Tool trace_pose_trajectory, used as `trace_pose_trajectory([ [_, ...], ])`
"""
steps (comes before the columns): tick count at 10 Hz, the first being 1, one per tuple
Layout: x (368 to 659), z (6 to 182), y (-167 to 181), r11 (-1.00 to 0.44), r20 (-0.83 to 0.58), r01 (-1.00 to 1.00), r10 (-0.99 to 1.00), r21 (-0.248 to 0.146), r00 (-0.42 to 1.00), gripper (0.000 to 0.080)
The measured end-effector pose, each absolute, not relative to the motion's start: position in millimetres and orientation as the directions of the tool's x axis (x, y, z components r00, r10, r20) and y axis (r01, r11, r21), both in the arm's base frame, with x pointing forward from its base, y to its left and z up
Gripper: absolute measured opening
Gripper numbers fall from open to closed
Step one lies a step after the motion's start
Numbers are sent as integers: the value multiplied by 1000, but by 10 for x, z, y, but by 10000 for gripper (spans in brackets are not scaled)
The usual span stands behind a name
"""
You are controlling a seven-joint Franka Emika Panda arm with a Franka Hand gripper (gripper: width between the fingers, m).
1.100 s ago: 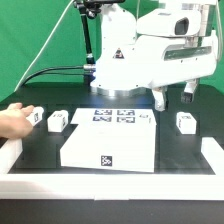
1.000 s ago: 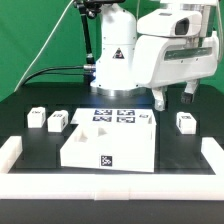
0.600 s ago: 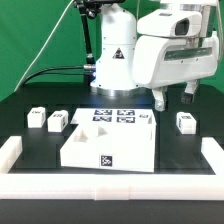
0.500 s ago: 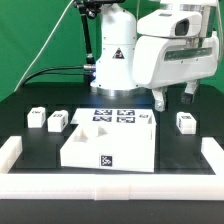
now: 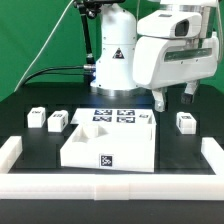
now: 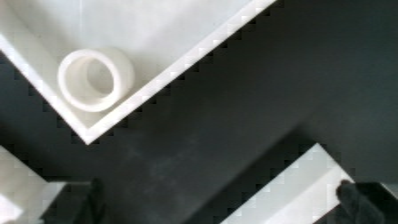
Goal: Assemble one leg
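Note:
Small white tagged legs stand on the black table: two at the exterior view's left (image 5: 37,118) (image 5: 58,122), one at the right (image 5: 185,122), and one (image 5: 148,118) behind the large white square panel (image 5: 105,146). My gripper (image 5: 175,97) hangs open and empty above the table, over the gap between the panel's near right corner and the rim's front right corner. In the wrist view my gripper (image 6: 217,205) shows dark fingertips (image 6: 71,203) wide apart over black table. A panel corner with a round socket (image 6: 93,78) lies beyond them. No leg shows in the wrist view.
The marker board (image 5: 113,114) lies behind the panel at the robot's base. A low white rim (image 5: 14,152) borders the table at the left, right and front. A white strip (image 6: 317,178) crosses the wrist view near one fingertip.
A person's hand that rested on the leftmost leg about a second ago has gone out of view. The arm and parts have not moved.

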State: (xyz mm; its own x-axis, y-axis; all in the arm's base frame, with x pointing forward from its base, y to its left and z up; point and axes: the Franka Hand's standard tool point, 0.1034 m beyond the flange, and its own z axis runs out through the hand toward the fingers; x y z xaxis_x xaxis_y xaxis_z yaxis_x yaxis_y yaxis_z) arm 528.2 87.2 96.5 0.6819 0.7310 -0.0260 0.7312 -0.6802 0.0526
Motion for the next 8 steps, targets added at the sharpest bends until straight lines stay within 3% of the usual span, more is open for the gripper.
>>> trace_pose_trajectory([
  [3,4883,853,954,-521,-43,852,851,56,523,650],
  [4,4759,779,932,-473,-60,880,878,36,474,650],
  [8,4737,759,917,-467,-63,884,881,30,468,650],
])
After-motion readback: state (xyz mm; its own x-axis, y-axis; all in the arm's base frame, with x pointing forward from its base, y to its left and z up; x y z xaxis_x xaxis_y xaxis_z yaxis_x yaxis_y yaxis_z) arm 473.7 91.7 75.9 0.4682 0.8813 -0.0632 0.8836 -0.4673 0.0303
